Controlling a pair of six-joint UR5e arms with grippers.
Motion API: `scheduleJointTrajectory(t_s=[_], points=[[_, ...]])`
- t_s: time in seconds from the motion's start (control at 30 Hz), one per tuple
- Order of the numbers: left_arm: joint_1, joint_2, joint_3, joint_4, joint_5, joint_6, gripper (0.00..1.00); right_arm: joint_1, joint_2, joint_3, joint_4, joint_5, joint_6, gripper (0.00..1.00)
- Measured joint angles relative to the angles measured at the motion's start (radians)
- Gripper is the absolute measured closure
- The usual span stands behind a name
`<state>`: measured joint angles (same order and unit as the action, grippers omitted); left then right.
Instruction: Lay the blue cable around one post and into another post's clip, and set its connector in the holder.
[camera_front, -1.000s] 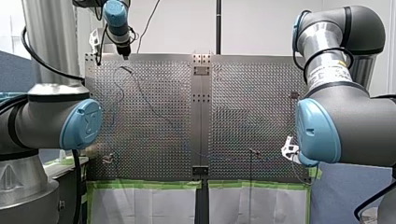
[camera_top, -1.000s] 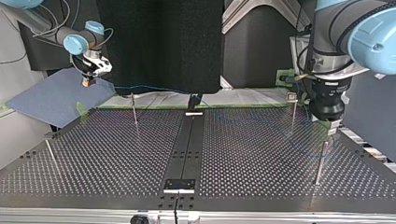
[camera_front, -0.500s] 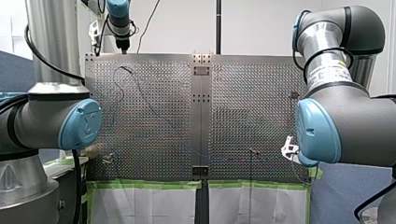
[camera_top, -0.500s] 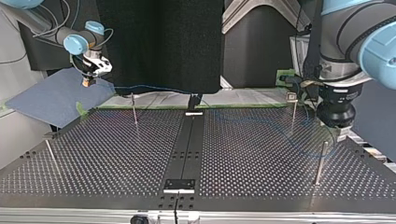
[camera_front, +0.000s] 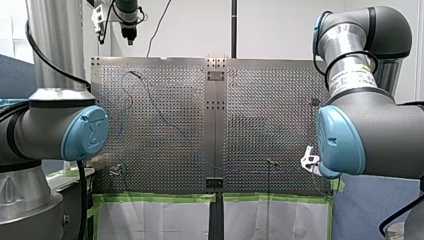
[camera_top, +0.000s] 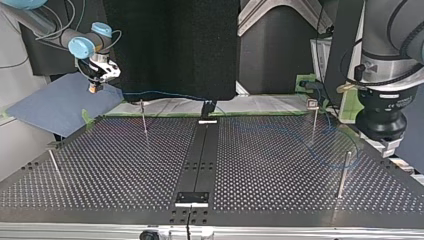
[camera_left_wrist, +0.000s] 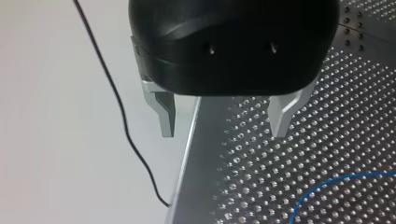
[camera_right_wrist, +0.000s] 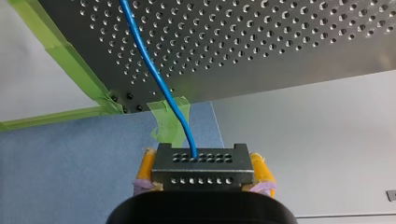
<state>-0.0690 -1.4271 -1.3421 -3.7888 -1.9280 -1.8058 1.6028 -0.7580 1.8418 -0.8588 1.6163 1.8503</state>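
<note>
Yellow pads of my right gripper (camera_right_wrist: 203, 161) are shut on a black connector block (camera_right_wrist: 202, 178), off the board's taped corner over a blue mat. The blue cable (camera_right_wrist: 154, 70) runs from the block onto the perforated board. In the top view my right gripper (camera_top: 93, 89) hangs at the far left and the cable (camera_top: 165, 94) leads along the far edge into a loose loop (camera_top: 325, 155) near two posts (camera_top: 314, 122) (camera_top: 345, 172). My left gripper (camera_left_wrist: 223, 126) is open and empty above the board's edge, its metal fingers (camera_left_wrist: 164, 114) clear of the cable (camera_left_wrist: 336, 184).
Two more thin posts (camera_top: 143, 117) (camera_top: 54, 165) stand in the top view's left half. A black bracket (camera_top: 192, 197) sits on the centre strip near the front edge. Green tape (camera_right_wrist: 70, 65) lines the board's edge. A thin black wire (camera_left_wrist: 126, 121) hangs beside the left gripper.
My left gripper has lifted off the board and moved outward, toward the top view's right. The right gripper and the connector have stayed where they were.
</note>
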Motion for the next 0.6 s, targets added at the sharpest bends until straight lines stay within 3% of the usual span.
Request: scheduleJointTrajectory(t_s=[0.6], points=[[-0.021,-0.015,0.133,-0.152,0.001,-0.001,0.00,0.005,-0.001,0.000,0.012,-0.001,0.000,1.00]])
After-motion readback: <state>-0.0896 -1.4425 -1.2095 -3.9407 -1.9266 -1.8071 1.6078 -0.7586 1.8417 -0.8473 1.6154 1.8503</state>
